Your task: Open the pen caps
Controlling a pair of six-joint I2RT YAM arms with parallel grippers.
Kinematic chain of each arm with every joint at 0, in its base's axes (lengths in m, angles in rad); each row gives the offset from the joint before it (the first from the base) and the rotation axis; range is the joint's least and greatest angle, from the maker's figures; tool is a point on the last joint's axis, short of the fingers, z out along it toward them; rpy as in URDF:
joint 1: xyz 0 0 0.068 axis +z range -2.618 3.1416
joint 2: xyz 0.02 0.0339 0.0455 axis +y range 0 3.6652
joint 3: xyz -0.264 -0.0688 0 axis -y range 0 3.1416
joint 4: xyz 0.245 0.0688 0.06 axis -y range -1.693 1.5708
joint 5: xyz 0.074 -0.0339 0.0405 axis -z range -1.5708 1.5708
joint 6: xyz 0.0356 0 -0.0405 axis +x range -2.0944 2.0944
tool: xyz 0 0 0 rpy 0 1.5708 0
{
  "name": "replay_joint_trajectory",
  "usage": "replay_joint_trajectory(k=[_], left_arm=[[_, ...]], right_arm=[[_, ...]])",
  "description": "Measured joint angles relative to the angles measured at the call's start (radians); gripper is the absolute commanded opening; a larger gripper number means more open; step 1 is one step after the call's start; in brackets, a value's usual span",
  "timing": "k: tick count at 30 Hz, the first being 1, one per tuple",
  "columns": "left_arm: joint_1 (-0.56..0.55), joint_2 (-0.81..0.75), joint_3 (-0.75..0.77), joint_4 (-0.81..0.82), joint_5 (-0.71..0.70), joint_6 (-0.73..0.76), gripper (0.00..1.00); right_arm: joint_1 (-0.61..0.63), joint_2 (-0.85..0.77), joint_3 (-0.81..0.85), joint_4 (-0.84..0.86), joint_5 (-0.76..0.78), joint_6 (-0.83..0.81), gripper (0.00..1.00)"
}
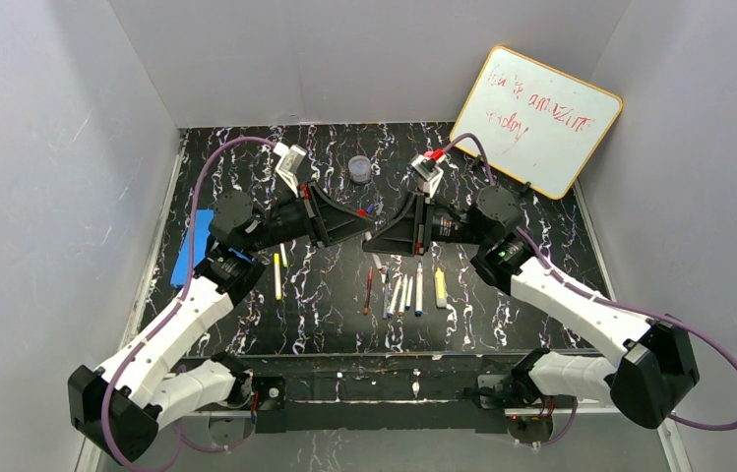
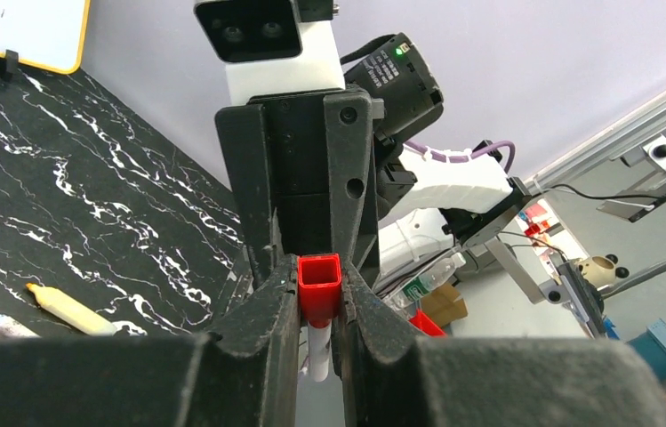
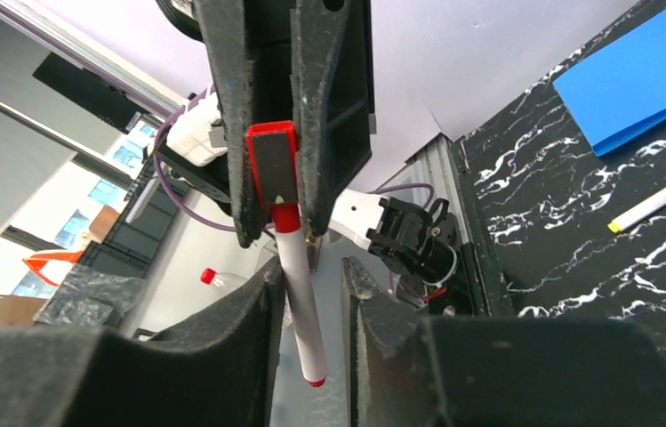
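A red cap (image 2: 320, 286) is held clamped in the narrowed left gripper (image 2: 318, 307) in mid-air over the table (image 1: 502, 305). Its white pen (image 3: 302, 311) runs between the part-spread jaws of the right gripper (image 3: 311, 276). The pull-apart step is judged in hand; a firm hold on the barrel and a straight pull are called for. Whether the barrel is actually gripped, or the cap loosened, cannot be made out.

Bright, even light; left claw (image 2: 318, 286) blurred along the bottom edge.
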Motion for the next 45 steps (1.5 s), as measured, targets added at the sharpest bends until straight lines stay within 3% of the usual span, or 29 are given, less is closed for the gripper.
replay_joint_trajectory(k=[9,11,15,21,25,29,35,40,45], left_arm=[[0.0,0.003,0.0,0.007,0.018,-0.007,0.0],[0.0,0.003,0.0,0.008,0.017,-0.007,0.0],[0.0,0.003,0.0,0.004,0.014,-0.009,0.0],[-0.004,-0.016,0.006,-0.049,-0.063,0.002,0.0],[-0.032,-0.039,0.04,-0.2,-0.256,0.029,0.0],[-0.061,-0.018,0.089,-0.32,-0.389,0.014,0.0],[0.008,0.042,0.153,-0.236,-0.76,-0.016,0.0],[0.007,0.066,0.185,-0.233,-0.842,0.003,0.0],[0.01,0.108,0.201,-0.291,-0.778,0.117,0.0]], right_arm=[[0.0,0.042,0.0,0.132,-0.013,0.109,0.33],[0.0,0.053,0.0,0.158,-0.018,0.129,0.27],[0.0,0.069,0.0,0.188,-0.034,0.154,0.02],[0.003,0.06,-0.006,0.183,-0.02,0.116,0.01],[0.066,-0.023,-0.006,-0.04,0.219,-0.066,0.01],[0.195,-0.103,-0.008,-0.215,0.586,-0.185,0.01],[0.351,-0.219,-0.118,-0.471,0.753,-0.219,0.01],[0.352,-0.261,-0.128,-0.607,0.883,-0.229,0.01],[0.325,-0.217,-0.054,-0.825,1.135,-0.307,0.01]])
